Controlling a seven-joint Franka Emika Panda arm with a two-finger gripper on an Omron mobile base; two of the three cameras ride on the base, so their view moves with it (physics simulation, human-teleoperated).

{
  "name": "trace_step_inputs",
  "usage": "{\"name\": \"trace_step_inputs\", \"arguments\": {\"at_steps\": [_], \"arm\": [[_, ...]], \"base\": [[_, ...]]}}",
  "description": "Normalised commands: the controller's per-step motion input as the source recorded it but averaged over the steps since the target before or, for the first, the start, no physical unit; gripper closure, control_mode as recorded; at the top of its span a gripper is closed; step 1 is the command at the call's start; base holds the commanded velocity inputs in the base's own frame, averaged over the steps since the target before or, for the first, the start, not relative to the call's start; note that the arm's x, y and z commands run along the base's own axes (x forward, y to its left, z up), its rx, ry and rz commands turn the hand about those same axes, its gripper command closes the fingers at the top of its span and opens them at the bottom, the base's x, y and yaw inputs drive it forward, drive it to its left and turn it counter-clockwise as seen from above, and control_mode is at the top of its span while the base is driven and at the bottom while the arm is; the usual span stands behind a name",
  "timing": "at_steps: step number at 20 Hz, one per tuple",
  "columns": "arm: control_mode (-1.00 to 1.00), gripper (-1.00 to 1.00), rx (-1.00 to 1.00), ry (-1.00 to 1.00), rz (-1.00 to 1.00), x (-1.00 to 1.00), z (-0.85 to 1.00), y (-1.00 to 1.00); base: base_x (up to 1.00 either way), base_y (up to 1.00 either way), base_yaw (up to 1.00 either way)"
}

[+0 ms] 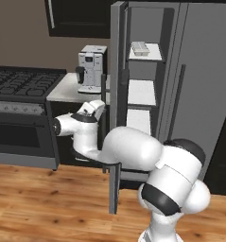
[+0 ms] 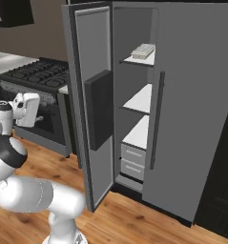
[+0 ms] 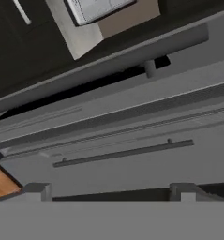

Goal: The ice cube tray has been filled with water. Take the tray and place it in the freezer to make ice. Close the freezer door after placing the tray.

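Observation:
The ice cube tray [image 1: 140, 48] lies flat on the top white shelf inside the freezer [image 1: 142, 92]; from the right it shows as a pale tray [image 2: 143, 50] on that same shelf. The freezer door [image 1: 115, 99] stands swung wide open, edge-on toward me. My gripper [image 3: 111, 191] hovers left of the door at about counter height, on its outer side and apart from the tray. Its two fingertips [image 3: 38, 190] stand wide apart with nothing between them. In the hand view the grey door face and a long thin handle bar [image 3: 123, 152] lie close ahead.
A silver coffee machine [image 1: 91, 66] stands on the counter just left of the open door. A black stove [image 1: 20, 85] sits further left. The plain grey right fridge door [image 1: 204, 94] is shut. Two white drawers [image 2: 133, 162] fill the freezer's bottom.

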Motion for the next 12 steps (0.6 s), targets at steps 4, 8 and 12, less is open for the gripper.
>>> {"name": "trace_step_inputs", "arguments": {"at_steps": [4,8,12], "arm": [[-1.0,-1.0,-0.18,0.0,0.0,0.29,-0.27,0.15],[-1.0,-1.0,-0.14,0.0,0.0,0.18,-0.16,0.23],[-1.0,-1.0,-0.09,0.0,0.0,0.28,-0.14,0.03]], "base": [[0.0,0.0,0.0],[0.0,0.0,0.0],[0.0,0.0,0.0]]}}
